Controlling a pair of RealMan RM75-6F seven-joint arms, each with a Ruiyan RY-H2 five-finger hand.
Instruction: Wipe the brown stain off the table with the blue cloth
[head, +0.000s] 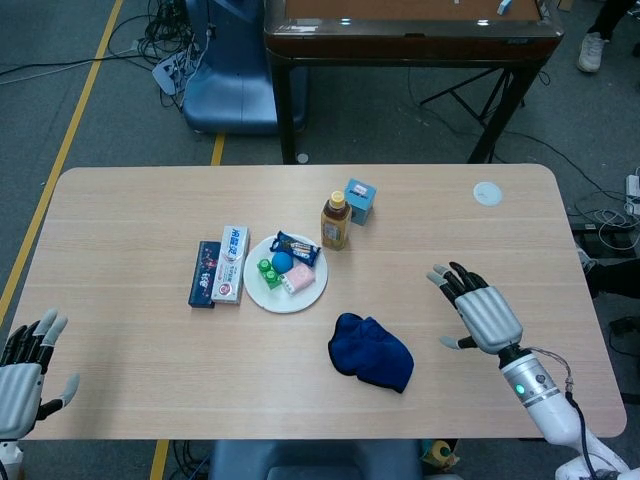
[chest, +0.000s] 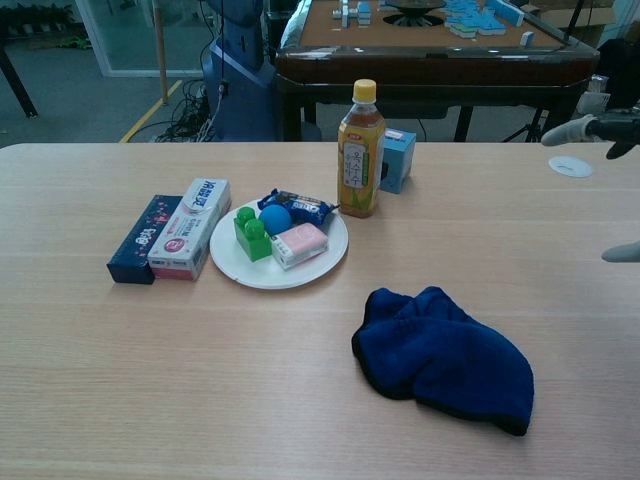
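Note:
The blue cloth (head: 371, 351) lies crumpled on the table in front of the white plate; the chest view shows the blue cloth (chest: 444, 357) at lower centre right. No brown stain shows on the wood in either view. My right hand (head: 481, 311) hovers to the right of the cloth, well apart from it, fingers spread and holding nothing; in the chest view only the fingertips (chest: 590, 127) of that hand poke in at the right edge. My left hand (head: 24, 365) is at the table's near left corner, fingers apart and empty.
A white plate (head: 264, 295) holds green bricks, a blue ball and snack packs. A tea bottle (head: 335, 221) and a small blue box (head: 360, 201) stand behind it. Two flat boxes (head: 222, 265) lie left of the plate. A white disc (head: 487, 193) sits far right.

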